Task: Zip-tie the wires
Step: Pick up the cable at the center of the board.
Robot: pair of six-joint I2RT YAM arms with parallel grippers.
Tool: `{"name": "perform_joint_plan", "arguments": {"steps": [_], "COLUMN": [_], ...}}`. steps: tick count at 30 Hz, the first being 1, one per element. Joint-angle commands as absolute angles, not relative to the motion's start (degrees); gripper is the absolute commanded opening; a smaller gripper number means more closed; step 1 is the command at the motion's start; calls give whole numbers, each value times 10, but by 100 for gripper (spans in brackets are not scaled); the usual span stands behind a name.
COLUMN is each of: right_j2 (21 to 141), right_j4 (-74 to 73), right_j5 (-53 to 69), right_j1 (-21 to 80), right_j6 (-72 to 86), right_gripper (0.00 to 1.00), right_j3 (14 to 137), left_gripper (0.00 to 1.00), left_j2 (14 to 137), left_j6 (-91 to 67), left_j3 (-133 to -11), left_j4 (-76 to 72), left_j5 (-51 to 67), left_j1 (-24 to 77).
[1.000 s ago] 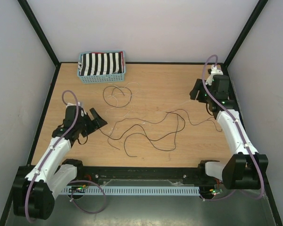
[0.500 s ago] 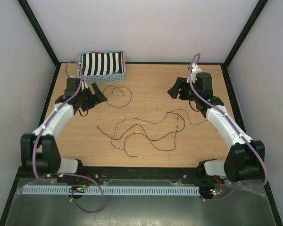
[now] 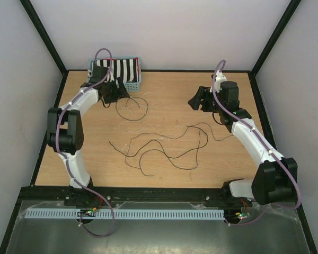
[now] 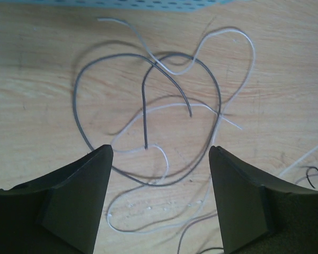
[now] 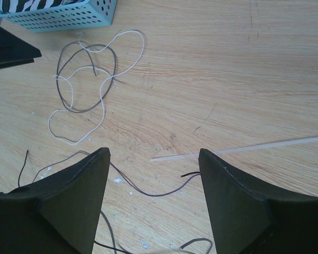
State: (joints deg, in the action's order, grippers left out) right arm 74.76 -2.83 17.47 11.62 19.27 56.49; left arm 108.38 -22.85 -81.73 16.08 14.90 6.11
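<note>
The wires lie loose on the wooden table. A small cluster of dark and pale loops point(image 3: 131, 108) lies near the far left; long dark strands point(image 3: 169, 138) sprawl across the middle. My left gripper point(image 3: 120, 93) is open and empty, low over the far-left edge of the small cluster. In the left wrist view the dark loop point(image 4: 77, 108) and a white strand point(image 4: 253, 50) lie just ahead of the open gripper point(image 4: 160, 150). My right gripper point(image 3: 196, 100) is open and empty above the table. A pale zip tie point(image 5: 238, 150) lies flat beyond the right gripper point(image 5: 153, 152). A dark wire end point(image 5: 188, 173) lies between its fingers.
A light-blue perforated basket point(image 3: 138, 75) holding a black-and-white striped cloth point(image 3: 124, 69) stands at the far left, right behind the left gripper, and shows in the right wrist view point(image 5: 58, 18). Black frame posts and pale walls bound the table.
The left arm has swung from the near left out to the far left, beside the basket and over the small wire cluster. The right gripper moved left from the far-right corner, then held.
</note>
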Motion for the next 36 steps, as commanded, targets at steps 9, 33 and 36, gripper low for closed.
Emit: {"name": "perform_joint_plan", "arguments": {"steps": [9, 33, 36], "right_j2": [725, 734, 735], "right_j4": [-8, -1, 12], "right_j5": [161, 176, 193], "right_j1": [118, 117, 119], "right_j6": [182, 198, 208], "right_gripper": [78, 78, 78], "right_j3": [561, 560, 553], "left_gripper": [63, 0, 0], "left_j2": [1205, 1037, 971], "left_j6": [-154, -81, -82], "left_j3": [-900, -889, -887], "left_j4": [193, 192, 192], "left_j5": [177, 204, 230], "left_j1": [66, 70, 70]}}
